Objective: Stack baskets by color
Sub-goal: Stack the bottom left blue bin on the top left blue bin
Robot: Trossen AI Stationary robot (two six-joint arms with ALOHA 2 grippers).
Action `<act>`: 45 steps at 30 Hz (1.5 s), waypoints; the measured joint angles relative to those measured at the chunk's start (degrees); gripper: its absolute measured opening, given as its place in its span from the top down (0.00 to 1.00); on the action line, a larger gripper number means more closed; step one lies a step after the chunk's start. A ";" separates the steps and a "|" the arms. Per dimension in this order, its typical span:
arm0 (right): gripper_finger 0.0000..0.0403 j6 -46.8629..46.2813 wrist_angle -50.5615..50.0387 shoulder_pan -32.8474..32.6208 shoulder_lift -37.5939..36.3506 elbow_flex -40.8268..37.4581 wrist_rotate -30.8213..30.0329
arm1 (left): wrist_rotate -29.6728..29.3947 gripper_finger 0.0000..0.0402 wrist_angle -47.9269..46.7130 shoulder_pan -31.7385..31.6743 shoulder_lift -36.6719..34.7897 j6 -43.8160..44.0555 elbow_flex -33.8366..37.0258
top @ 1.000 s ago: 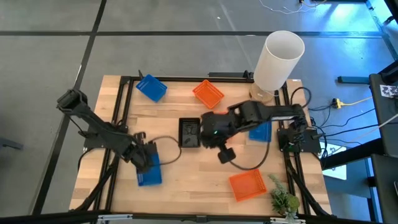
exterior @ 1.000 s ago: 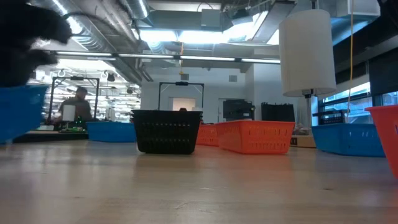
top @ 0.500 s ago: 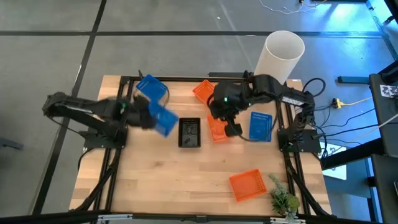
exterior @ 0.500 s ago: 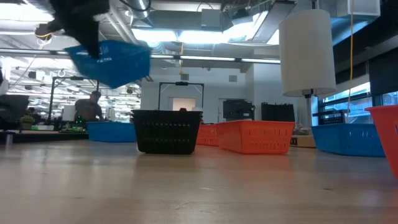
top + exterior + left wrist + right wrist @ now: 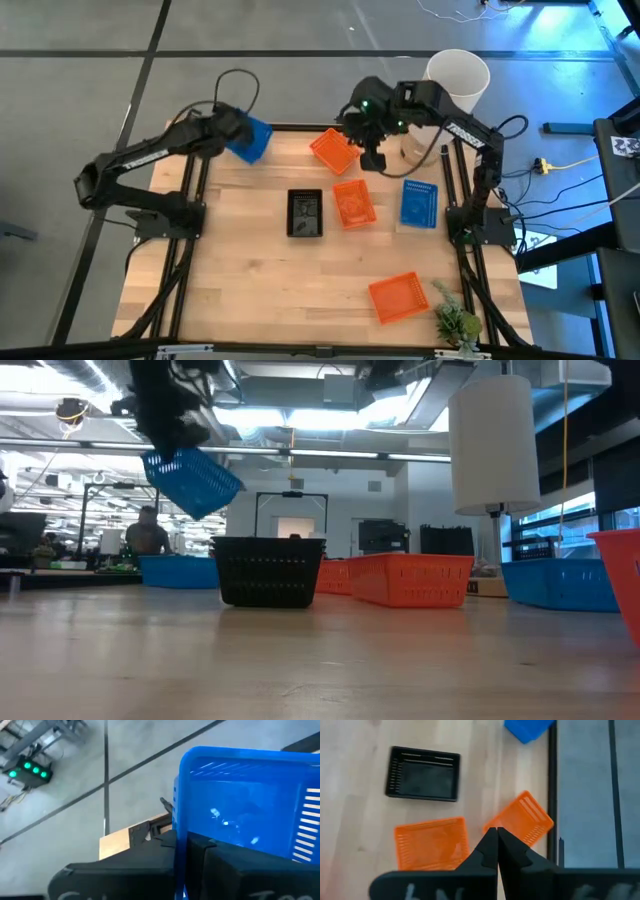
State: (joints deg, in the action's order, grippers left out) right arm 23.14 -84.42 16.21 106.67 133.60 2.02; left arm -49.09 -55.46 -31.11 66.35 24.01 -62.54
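My left gripper (image 5: 172, 422) is shut on a blue basket (image 5: 252, 140), raised over the table's far left corner. Below it in the low view, another blue basket (image 5: 180, 571) stands on the table. A third blue basket (image 5: 419, 203) lies right of centre. A black basket (image 5: 305, 212) and an orange basket (image 5: 352, 203) lie at the centre. A second orange basket (image 5: 333, 150) sits near the far edge and a third (image 5: 398, 297) at the near right. My right gripper (image 5: 375, 158) is shut and empty, in the air beside the far orange basket. My left gripper pinches one side wall of the blue basket at its rim (image 5: 181, 836) between its two fingers. The basket (image 5: 190, 480) is lifted clear of the table. It hangs tilted, sticking out beyond the fingers with its open side showing in the left wrist view.
A tall white cylinder (image 5: 450, 95) stands at the far right corner. A small green plant (image 5: 455, 322) is at the near right corner. A dark metal frame (image 5: 195, 200) runs along the table's sides. Bare wood lies in the near left part of the table (image 5: 250, 300).
My left gripper has risen from the table's near left and swung to the far left corner. It has carried the blue basket clear of the table and rolled, and the basket now hangs tilted. My right gripper, still shut, has moved from the centre toward the far edge.
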 joint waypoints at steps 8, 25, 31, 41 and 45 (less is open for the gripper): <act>1.00 4.71 -0.35 5.62 0.00 0.00 6.13 | 4.98 1.00 2.45 -9.58 10.40 -6.74 0.02; 1.00 10.51 -0.28 7.00 0.02 0.00 11.17 | 25.81 1.00 4.39 -13.71 16.15 -9.75 0.02; 1.00 10.57 -0.28 6.99 0.02 0.00 11.17 | 31.39 1.00 3.67 -13.67 16.15 -5.71 0.02; 1.00 10.57 -0.28 6.99 0.02 0.00 11.17 | 35.17 0.86 3.67 -13.69 16.17 -6.33 0.02; 1.00 10.57 -0.53 6.99 -0.01 0.00 11.17 | 34.34 0.83 3.67 -13.69 16.17 -6.34 0.02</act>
State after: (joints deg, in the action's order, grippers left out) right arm 33.71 -84.95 23.20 106.66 133.60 13.19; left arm -14.76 -51.79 -44.80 82.52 17.67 -62.52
